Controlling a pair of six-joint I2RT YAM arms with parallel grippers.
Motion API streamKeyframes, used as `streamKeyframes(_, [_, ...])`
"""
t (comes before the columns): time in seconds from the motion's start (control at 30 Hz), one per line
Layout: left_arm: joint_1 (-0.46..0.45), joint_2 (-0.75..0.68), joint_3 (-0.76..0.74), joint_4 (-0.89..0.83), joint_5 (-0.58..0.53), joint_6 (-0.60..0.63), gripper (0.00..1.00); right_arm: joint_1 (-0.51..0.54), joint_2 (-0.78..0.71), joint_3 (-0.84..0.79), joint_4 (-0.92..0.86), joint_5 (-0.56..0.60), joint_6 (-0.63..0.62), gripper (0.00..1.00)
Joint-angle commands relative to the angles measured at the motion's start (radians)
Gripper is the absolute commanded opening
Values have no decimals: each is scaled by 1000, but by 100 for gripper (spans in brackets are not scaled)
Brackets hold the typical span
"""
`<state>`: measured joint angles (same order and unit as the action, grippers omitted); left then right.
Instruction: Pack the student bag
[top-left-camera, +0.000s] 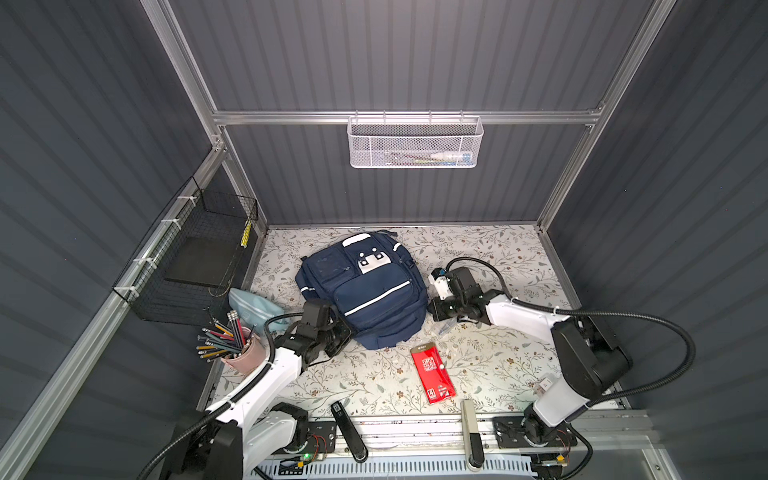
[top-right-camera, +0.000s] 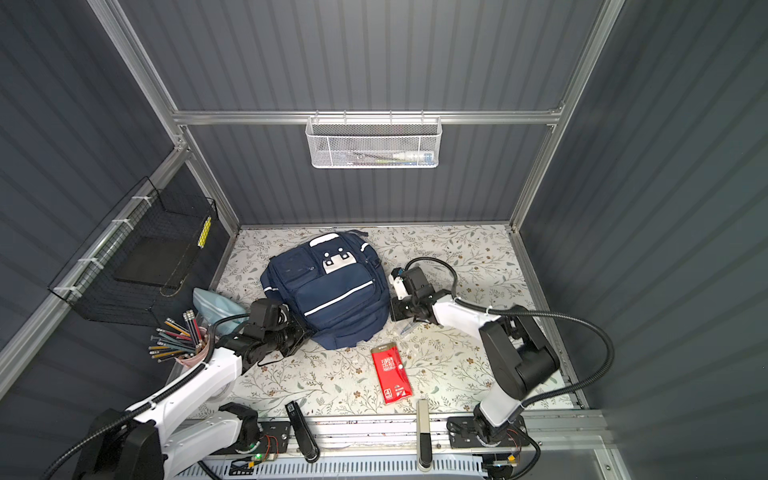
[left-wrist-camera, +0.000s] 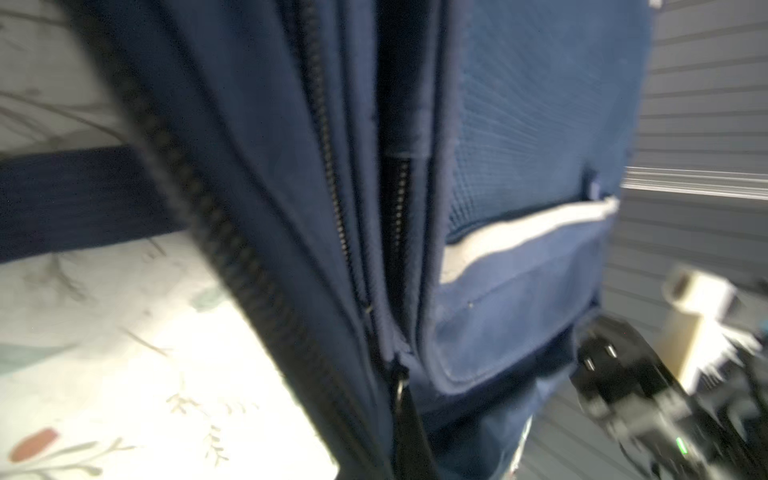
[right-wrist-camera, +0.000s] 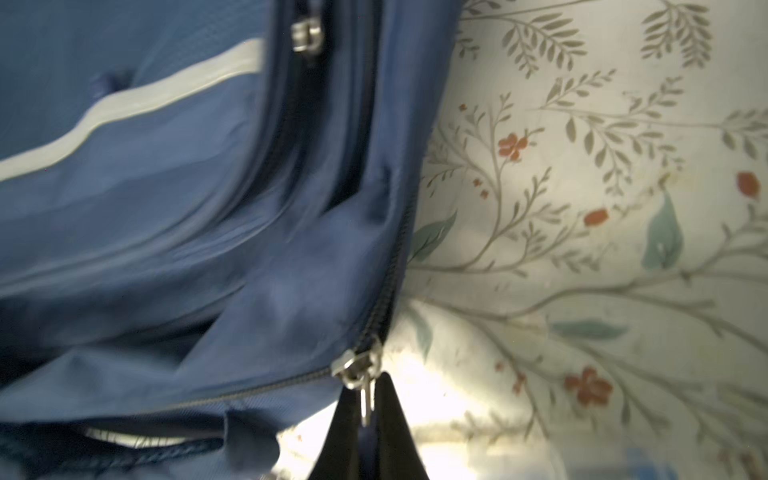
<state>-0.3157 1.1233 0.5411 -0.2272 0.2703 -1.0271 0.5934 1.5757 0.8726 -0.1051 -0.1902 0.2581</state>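
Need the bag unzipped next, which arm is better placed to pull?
Right. The right gripper is shut on the silver zipper pull at the student bag's edge. The left gripper's hold is too blurred to confirm.

Floral table (top-left-camera: 478, 257): student bag (top-left-camera: 365, 291), red packet (top-left-camera: 432, 372)

The student bag (top-left-camera: 365, 291) lies mid-table (top-left-camera: 498, 266). Around it, my left gripper (top-left-camera: 343, 328) touches at seven o'clock and my right gripper (top-left-camera: 430, 311) at four. The packet (top-left-camera: 432, 372) lies at five, the pencil cup (top-left-camera: 245, 355) at eight and the pouch (top-left-camera: 253, 307) at nine.
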Motion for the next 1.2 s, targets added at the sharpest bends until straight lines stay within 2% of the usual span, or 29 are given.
streamKeyframes(0.0, [61,92,120,109,-15,121,16,103,-86,-37,-92,93,36,0])
streamKeyframes(0.13, [123,196,224,72,-39,215,41,255,-82,23,-104,115,100,0])
streamKeyframes(0.2, [152,173,228,52,-10,209,53,311,-33,80,-80,116,139,0])
streamKeyframes(0.3, [152,75,220,-69,-32,225,67,348,65,164,-35,130,184,0])
streamKeyframes(0.37, [151,19,215,-179,-47,234,68,363,122,209,-6,121,195,0])
streamKeyframes(0.47, [149,-106,135,-213,-14,175,68,386,176,261,28,99,193,0])
streamKeyframes(0.57, [94,-170,16,-58,94,-13,68,403,204,282,52,74,182,0])
streamKeyframes(0.63, [-16,-154,-24,75,28,-119,68,417,215,287,64,56,171,0])
streamKeyframes(0.7, [-104,-74,-6,158,-41,-150,74,436,218,281,81,43,153,0])
streamKeyframes(0.83, [-151,92,71,230,-93,-121,76,457,193,249,110,42,150,0])
streamKeyframes(0.87, [-151,121,79,254,-101,-112,75,457,182,235,123,42,155,0])
streamKeyframes(0.9, [-151,145,91,256,-110,-99,62,457,173,220,133,41,158,0])
streamKeyframes(0.93, [-151,163,105,239,-114,-84,41,457,164,211,134,52,158,0])
streamKeyframes(0.97, [-151,182,121,218,-111,-65,10,454,157,205,120,73,158,0])
streamKeyframes(1.0, [-149,190,132,193,-108,-50,0,444,151,197,104,83,153,0])
streamKeyframes(1.17, [-128,98,141,30,-165,33,0,308,84,94,49,126,153,0])
